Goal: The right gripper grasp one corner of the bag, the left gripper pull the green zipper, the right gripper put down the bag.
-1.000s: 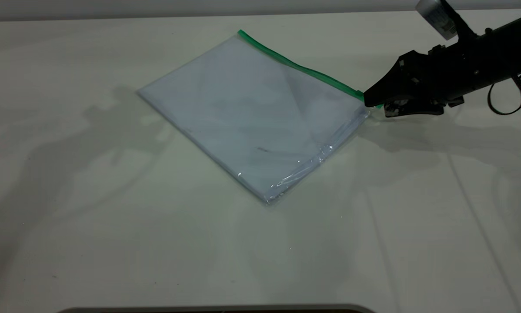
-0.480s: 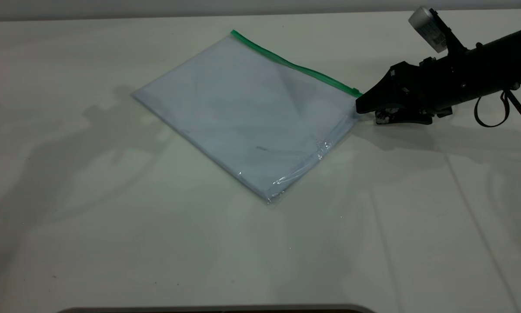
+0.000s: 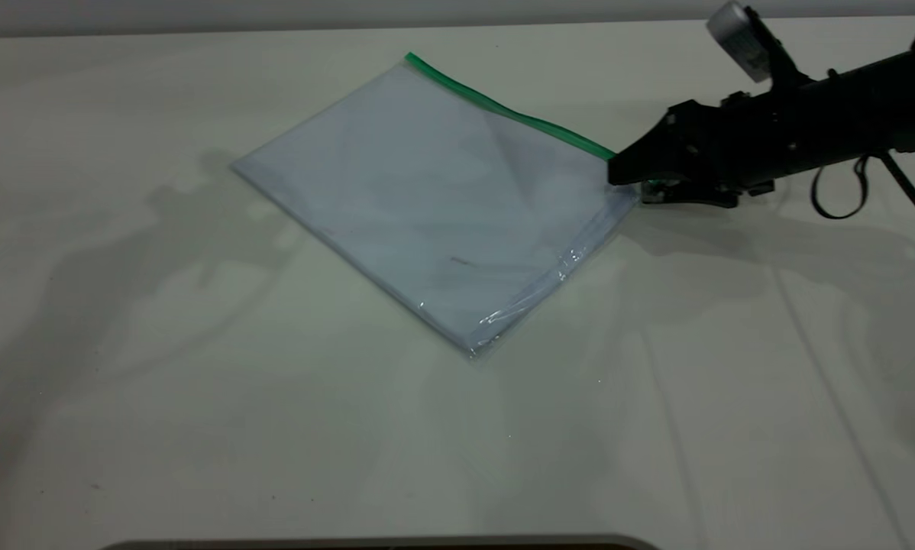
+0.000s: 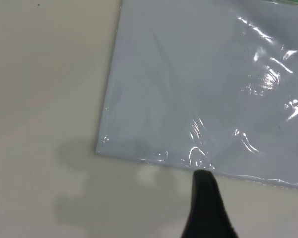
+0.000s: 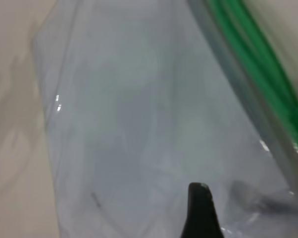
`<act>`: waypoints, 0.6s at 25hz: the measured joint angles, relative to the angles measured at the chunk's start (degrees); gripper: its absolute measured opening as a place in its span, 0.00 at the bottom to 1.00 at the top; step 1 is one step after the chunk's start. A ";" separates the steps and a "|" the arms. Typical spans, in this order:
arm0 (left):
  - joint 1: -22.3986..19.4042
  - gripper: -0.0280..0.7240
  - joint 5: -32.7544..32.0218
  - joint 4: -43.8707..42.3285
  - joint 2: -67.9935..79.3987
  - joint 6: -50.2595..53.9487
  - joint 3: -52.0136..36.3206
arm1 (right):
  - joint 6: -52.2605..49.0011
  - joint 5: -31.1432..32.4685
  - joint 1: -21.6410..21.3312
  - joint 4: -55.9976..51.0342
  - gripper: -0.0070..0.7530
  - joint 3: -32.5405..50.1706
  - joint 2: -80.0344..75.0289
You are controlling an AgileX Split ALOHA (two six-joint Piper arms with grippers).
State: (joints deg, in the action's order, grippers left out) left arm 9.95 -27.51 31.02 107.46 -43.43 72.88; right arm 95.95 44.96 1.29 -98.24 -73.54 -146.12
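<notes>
While right gripper [image 3: 632, 179] at corner of the bag [image 3: 618, 172], jaws still open: grasp, green zipper [image 3: 503, 111] pull and put-down pending.

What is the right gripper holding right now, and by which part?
The right gripper is at the corner of the bag where the green zipper ends, but it has not closed on it yet. The left gripper holds nothing.

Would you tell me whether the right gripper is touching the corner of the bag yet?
Cannot tell. In the exterior view the right gripper overlaps the corner of the bag where the green zipper ends, hiding any contact.
</notes>
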 joint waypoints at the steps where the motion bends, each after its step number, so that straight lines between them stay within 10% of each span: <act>1: 0.00 0.78 0.00 0.00 0.00 0.00 0.00 | 0.36 0.07 0.55 -0.52 0.77 0.00 -0.12; 8: 0.00 0.78 0.01 0.00 0.00 0.00 0.00 | 2.31 0.82 2.20 -3.23 0.68 -0.09 -1.25; 15: 0.00 0.78 0.01 0.00 0.00 0.00 0.00 | 3.50 1.45 2.14 -3.83 0.13 -0.09 -1.25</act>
State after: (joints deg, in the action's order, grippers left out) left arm 9.95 -27.50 31.02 107.46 -43.43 72.88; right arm 99.45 46.41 3.43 -102.07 -73.63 -147.37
